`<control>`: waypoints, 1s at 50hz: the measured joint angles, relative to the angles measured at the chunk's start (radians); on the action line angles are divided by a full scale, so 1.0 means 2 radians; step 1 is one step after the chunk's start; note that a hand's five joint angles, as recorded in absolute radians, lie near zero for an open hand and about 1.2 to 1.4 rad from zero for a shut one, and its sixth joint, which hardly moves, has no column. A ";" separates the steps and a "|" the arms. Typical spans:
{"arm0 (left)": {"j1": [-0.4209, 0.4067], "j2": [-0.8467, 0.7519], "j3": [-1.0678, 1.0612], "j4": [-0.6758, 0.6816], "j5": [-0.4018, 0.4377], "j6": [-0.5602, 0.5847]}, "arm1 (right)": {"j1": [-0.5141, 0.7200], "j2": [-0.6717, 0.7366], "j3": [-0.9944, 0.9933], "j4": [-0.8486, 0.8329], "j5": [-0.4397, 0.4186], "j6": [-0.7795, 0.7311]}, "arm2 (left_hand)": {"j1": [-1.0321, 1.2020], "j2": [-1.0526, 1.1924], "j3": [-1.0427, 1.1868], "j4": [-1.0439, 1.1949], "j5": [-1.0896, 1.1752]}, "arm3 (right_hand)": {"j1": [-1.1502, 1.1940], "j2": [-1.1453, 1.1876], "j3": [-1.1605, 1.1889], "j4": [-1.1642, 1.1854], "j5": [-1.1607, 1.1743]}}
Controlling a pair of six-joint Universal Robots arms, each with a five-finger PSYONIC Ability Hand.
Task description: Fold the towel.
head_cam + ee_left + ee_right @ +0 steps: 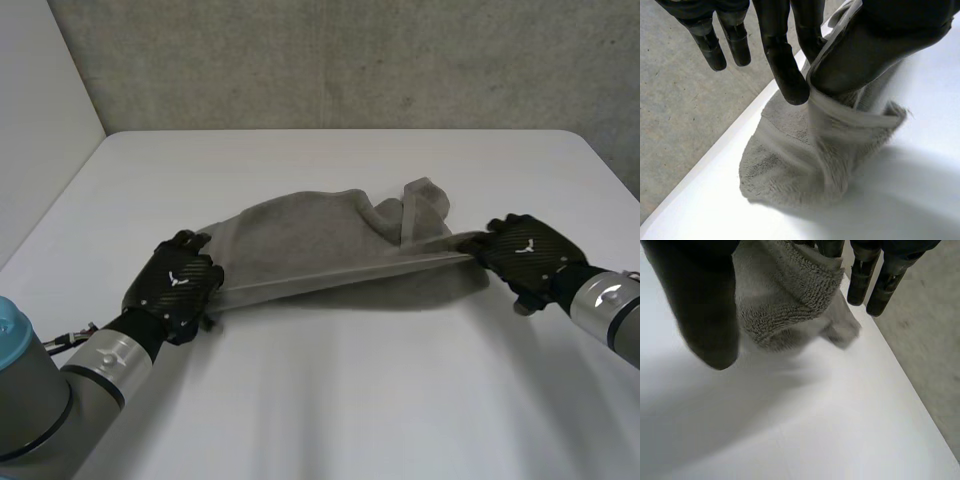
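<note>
– Concrete wall [330, 60] behind, white table [330, 400] in front. Where is the towel [320, 245]?

– Around the middle of the table, a little nearer the far edge, lying as a rumpled grey heap. Its near edge is pulled into a straight, taut line between the two hands.

– And the hands?

– The left hand [178, 282] pinches one end of that edge between its thumb [865, 50] and a finger, with the other fingers straight and free. The right hand [525, 255] holds the opposite end at its fingers, thumb clear of the cloth, with the pile bunched there.

– So how far along is it?

– Early, I'd say. Both ends are held and the edge is stretched, but no clean fold lies on the table. The far part is creased, with a flap standing up near the right hand.

– What's left?

– Probably carrying the held edge across to meet the other side, laying it flat, letting go, and perhaps folding it again.
</note>
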 measured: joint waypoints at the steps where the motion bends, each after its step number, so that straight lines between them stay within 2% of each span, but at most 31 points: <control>1: 0.000 0.000 0.000 0.000 0.000 0.000 | -0.001 -0.001 0.000 0.002 0.007 -0.002 | 0.000 0.000 0.000 0.000 0.000 | 0.016 0.014 0.000 0.000 0.019; 4: -0.003 0.000 -0.001 0.000 0.000 0.000 | -0.003 -0.002 0.003 0.011 0.031 -0.008 | 0.000 0.000 0.000 0.000 0.000 | 0.134 0.132 0.000 0.000 0.167; 6: -0.004 0.000 -0.001 0.000 0.000 0.000 | -0.002 -0.002 0.004 0.015 0.039 -0.010 | 0.000 0.000 0.000 0.000 0.000 | 0.191 0.177 0.000 0.000 0.213; 11: -0.008 0.001 -0.001 -0.001 -0.001 0.000 | 0.002 -0.002 0.006 0.020 0.044 -0.010 | 0.000 0.000 0.000 0.000 0.000 | 0.081 0.073 0.000 0.000 0.071; 19: -0.012 0.002 -0.001 -0.001 -0.002 0.000 | 0.014 0.000 0.010 0.007 0.007 -0.007 | 0.002 0.001 0.000 0.000 0.002 | 0.069 0.070 0.000 0.000 0.055; 27: -0.012 0.003 -0.001 -0.003 -0.002 0.001 | 0.016 0.007 0.007 -0.032 -0.009 -0.008 | 0.002 0.001 0.000 0.000 0.002 | 0.046 0.044 0.000 0.000 0.024; 32: -0.010 0.010 0.000 -0.024 -0.001 0.002 | 0.014 0.015 -0.007 -0.052 -0.003 -0.008 | 0.002 0.001 0.000 0.000 0.002 | 0.248 0.245 0.000 0.000 0.228; 35: -0.007 0.022 0.001 -0.041 -0.001 0.002 | 0.011 0.021 -0.023 -0.044 0.017 -0.006 | 0.002 0.001 0.000 0.000 0.002 | 0.360 0.342 0.000 0.000 0.347; 40: 0.001 0.044 0.001 -0.055 0.000 0.002 | 0.008 0.028 -0.047 0.011 0.071 -0.005 | 0.002 0.001 0.000 0.000 0.002 | 0.363 0.344 0.000 0.000 0.357; 42: 0.005 0.053 0.001 -0.057 0.000 0.002 | 0.010 0.029 -0.053 0.041 0.085 -0.004 | 0.002 0.001 0.000 0.000 0.002 | 0.287 0.266 0.000 0.000 0.276; 43: 0.005 0.055 0.001 -0.057 0.001 0.002 | 0.011 0.029 -0.053 0.048 0.085 -0.004 | 0.002 0.001 0.000 0.000 0.002 | 0.258 0.236 0.000 0.000 0.252; 44: 0.006 0.059 0.001 -0.058 0.001 0.002 | 0.013 0.029 -0.053 0.062 0.081 -0.002 | 0.002 0.001 0.000 0.000 0.002 | 0.180 0.165 0.000 0.000 0.173; 45: 0.007 0.060 0.001 -0.058 0.001 0.002 | 0.014 0.028 -0.053 0.066 0.078 -0.002 | 0.002 0.001 0.000 0.000 0.002 | 0.162 0.149 0.000 0.000 0.149; 48: 0.008 0.064 0.001 -0.057 0.001 0.001 | 0.019 0.026 -0.049 0.081 0.041 0.001 | 0.003 0.001 0.000 0.000 0.003 | 0.000 0.004 0.000 0.000 -0.020; 50: 0.008 0.065 0.001 -0.057 0.001 0.001 | 0.020 0.025 -0.048 0.081 0.023 0.001 | 0.003 0.001 0.000 0.000 0.003 | -0.053 -0.050 0.000 0.000 -0.085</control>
